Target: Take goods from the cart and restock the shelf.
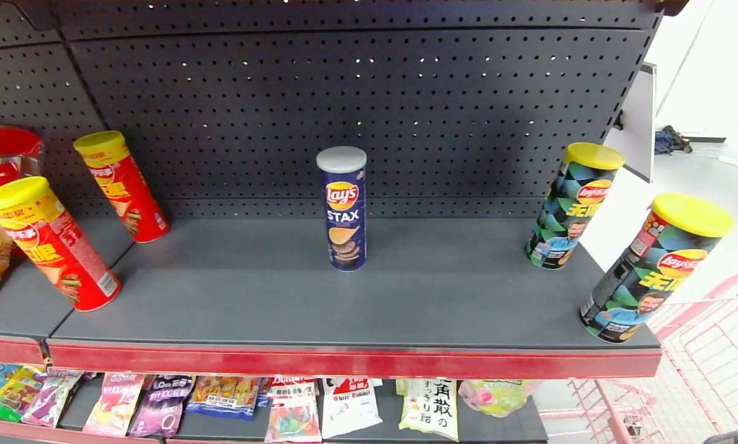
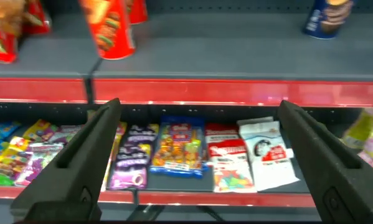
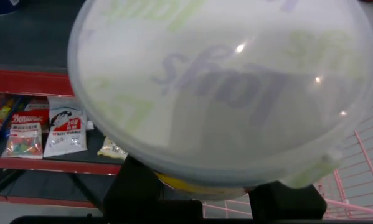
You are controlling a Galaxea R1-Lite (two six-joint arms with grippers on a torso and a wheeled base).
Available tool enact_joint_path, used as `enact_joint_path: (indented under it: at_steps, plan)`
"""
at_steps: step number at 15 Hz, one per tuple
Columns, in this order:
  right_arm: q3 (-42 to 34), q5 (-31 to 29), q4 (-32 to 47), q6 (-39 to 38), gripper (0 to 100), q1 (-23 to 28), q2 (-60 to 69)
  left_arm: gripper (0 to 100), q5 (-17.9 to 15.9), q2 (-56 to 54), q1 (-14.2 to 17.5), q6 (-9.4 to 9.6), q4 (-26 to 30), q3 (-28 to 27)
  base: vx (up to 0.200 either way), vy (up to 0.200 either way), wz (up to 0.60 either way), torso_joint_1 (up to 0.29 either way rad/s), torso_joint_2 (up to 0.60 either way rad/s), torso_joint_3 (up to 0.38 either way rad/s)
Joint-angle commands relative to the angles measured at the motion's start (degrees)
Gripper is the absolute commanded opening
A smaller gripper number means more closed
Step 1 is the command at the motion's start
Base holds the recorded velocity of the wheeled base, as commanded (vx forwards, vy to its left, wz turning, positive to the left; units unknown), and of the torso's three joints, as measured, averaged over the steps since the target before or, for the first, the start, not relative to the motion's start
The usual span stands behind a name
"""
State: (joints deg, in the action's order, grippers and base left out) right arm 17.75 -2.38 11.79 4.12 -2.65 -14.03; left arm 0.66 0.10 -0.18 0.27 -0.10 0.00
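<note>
Grey pegboard shelf [image 1: 405,296], blue can [image 1: 343,209] upright mid-shelf; left tool [image 2: 198,109] spread; right tool [image 3: 214,196] apparently pinching clear-lidded can [image 3: 223,87].

shelf [image 1: 251,296]: matt grey metal | edge strip [image 1: 344,362]: glossy red | can [image 3: 223,87]: smooth translucent plastic lid

Your left hand [image 2: 198,106] is wide open, its two dark fingers [image 2: 80,162] spread well apart and pointing forward, level. Your right hand [image 3: 202,202] is closed on a can [image 3: 223,87], one finger on either side of its body, with the can's lid facing back toward the wrist.
</note>
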Motion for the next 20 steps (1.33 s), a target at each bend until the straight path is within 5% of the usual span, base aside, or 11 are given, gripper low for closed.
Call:
enact_joint_path:
  at_steps: [1, 6, 16, 18, 19, 20]
  plan:
    - [0.1, 0.0, -0.1, 0.0, 0, 0.0, 0.1, 100, 0.0, 0.0, 0.0, 0.0, 0.0, -0.1, 0.0, 0.2, 0.0, 0.002, 0.0, -0.002]
    - [0.0, 0.0, 0.0, 0.1, 0, 0.0, 0.5, 100, 0.0, 0.0, 0.0, -0.09, 0.0, 0.0, 0.0, 0.2, 0.0, 0.0, 0.0, 0.002]
    - [-6.2, -0.3, -0.5, 2.2, 0, 0.0, 9.3, 100, 0.0, 0.3, 0.0, 0.0, 0.1, -0.1, 0.0, 0.0, 0.0, 0.0, 0.0, 0.0]
    - [-6.9, -0.1, -0.9, 1.8, 0, 0.0, 9.4, 100, -0.8, 3.1, -0.9, 0.52, 0.1, -0.1, 0.0, 0.0, 0.0, 0.0, 0.0, 0.0]
    - [-7.1, 0.1, -1.3, 1.7, 0, 0.0, 9.4, 100, -3.6, 3.4, -1.2, 2.81, 0.2, -0.3, 0.0, 0.0, 0.0, 0.0, 0.0, 0.0]
    - [-7.5, 0.4, -1.2, 1.7, 0, 0.0, 9.3, 100, -4.9, 3.9, -1.9, 3.16, 0.1, -0.3, 0.0, 0.0, 0.0, 0.0, 0.0, 0.0]
